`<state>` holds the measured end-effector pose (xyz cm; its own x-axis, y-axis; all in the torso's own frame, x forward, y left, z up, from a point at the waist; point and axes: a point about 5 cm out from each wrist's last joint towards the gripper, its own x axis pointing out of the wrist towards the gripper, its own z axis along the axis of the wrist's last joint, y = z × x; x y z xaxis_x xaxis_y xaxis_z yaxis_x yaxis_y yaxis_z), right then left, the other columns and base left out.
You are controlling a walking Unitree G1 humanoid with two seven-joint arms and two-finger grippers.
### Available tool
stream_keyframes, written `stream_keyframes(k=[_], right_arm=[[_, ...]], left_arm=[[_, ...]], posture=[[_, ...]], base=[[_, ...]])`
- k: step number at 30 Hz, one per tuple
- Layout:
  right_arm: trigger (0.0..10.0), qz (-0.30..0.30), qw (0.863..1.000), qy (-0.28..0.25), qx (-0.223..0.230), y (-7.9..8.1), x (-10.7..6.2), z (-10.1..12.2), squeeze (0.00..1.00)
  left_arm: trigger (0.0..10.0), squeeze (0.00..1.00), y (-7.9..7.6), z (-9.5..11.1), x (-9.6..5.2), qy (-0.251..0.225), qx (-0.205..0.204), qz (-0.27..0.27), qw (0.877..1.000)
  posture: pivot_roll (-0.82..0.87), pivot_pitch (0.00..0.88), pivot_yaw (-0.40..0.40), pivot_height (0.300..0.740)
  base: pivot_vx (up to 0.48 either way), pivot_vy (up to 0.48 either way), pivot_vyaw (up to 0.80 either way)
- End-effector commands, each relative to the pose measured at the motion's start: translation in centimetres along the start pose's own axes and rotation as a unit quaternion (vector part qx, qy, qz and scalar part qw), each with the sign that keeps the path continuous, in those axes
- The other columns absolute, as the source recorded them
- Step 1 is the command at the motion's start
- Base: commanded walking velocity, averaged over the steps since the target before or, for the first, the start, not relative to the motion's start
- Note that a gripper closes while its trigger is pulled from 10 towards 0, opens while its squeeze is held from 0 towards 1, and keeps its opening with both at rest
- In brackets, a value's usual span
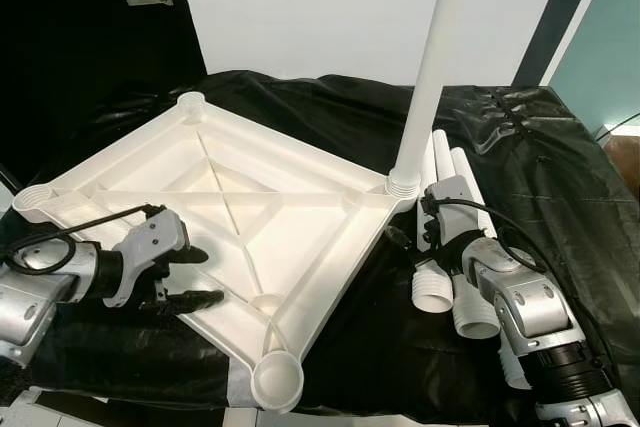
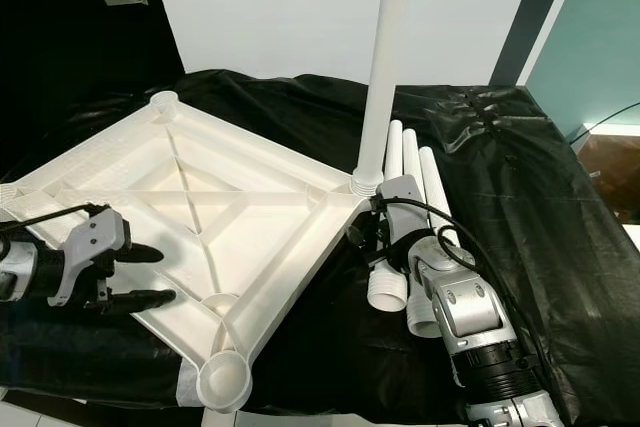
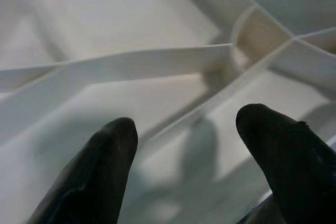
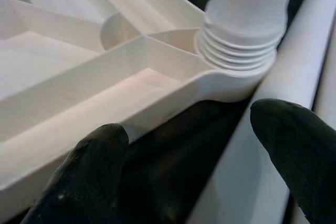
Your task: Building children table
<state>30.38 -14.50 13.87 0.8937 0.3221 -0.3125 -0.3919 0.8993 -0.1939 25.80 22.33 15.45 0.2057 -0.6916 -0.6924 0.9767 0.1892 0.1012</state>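
1. The white tabletop (image 1: 230, 207) lies upside down on the black cover (image 1: 560, 187); one leg (image 1: 430, 67) stands upright in its right corner socket, threads showing.
2. Right gripper (image 1: 410, 237) hovers just beside that joint, fingers spread, holding nothing; I'd close on the leg low and twist it home.
3. Left gripper (image 1: 185, 277) sits over the ribs, fingers parted and empty.
4. Spare legs (image 1: 465, 247) crowd the right; the near socket (image 1: 277, 379) overhangs the edge.

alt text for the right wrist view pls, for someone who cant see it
A white table leg stands screwed into a corner socket of the upturned white tabletop. The right gripper, jaws open, sits just short of it, above loose legs on black sheeting.
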Motion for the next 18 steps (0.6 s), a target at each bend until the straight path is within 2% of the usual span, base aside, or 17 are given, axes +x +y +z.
stream_keyframes(k=[1,3,5,7,9,11,18], right_arm=[[10.0,0.005,1.0,-0.006,0.004,0.1,-0.1,0.3,0.0],[10.0,0.041,0.998,-0.034,0.016,1.4,-0.4,1.3,0.0],[10.0,0.041,0.998,-0.034,0.016,1.4,-0.4,1.3,0.0],[10.0,0.077,0.996,-0.05,0.022,2.6,-0.9,1.8,0.0],[10.0,0.091,0.994,-0.055,0.023,3.0,-1.2,1.9,0.0],[10.0,0.12,0.989,-0.076,0.036,3.7,-1.8,2.5,0.0],[10.0,0.17,0.979,-0.1,0.049,4.5,-3.0,2.9,0.0]], left_arm=[[10.0,0.0,-0.1,-0.1,0.5,0.018,0.014,0.01,1.0],[10.0,0.0,0.3,-0.2,1.3,0.038,0.031,0.033,0.998],[10.0,0.0,0.3,-0.2,1.3,0.038,0.031,0.033,0.998],[10.0,0.0,1.0,-0.2,1.8,0.063,0.056,0.054,0.995],[10.0,0.0,1.3,-0.2,1.9,0.071,0.065,0.06,0.994],[10.0,0.0,1.7,0.2,2.1,0.07,0.075,0.071,0.992],[10.0,0.0,1.8,1.1,2.7,0.065,0.092,0.06,0.992]], posture=[[-0.02,0.0,-0.006,0.74],[-0.02,0.0,-0.008,0.74],[-0.02,0.0,-0.008,0.74],[-0.02,0.0,-0.007,0.74],[-0.02,0.0,-0.007,0.74],[-0.02,0.001,-0.003,0.74],[-0.03,0.008,0.013,0.74]], base=[[0.0,0.0,0.0],[0.0,0.0,0.0],[0.0,0.0,0.0],[0.0,0.0,0.0],[0.0,0.0,0.0],[0.0,0.0,0.0],[0.0,0.0,0.0]])
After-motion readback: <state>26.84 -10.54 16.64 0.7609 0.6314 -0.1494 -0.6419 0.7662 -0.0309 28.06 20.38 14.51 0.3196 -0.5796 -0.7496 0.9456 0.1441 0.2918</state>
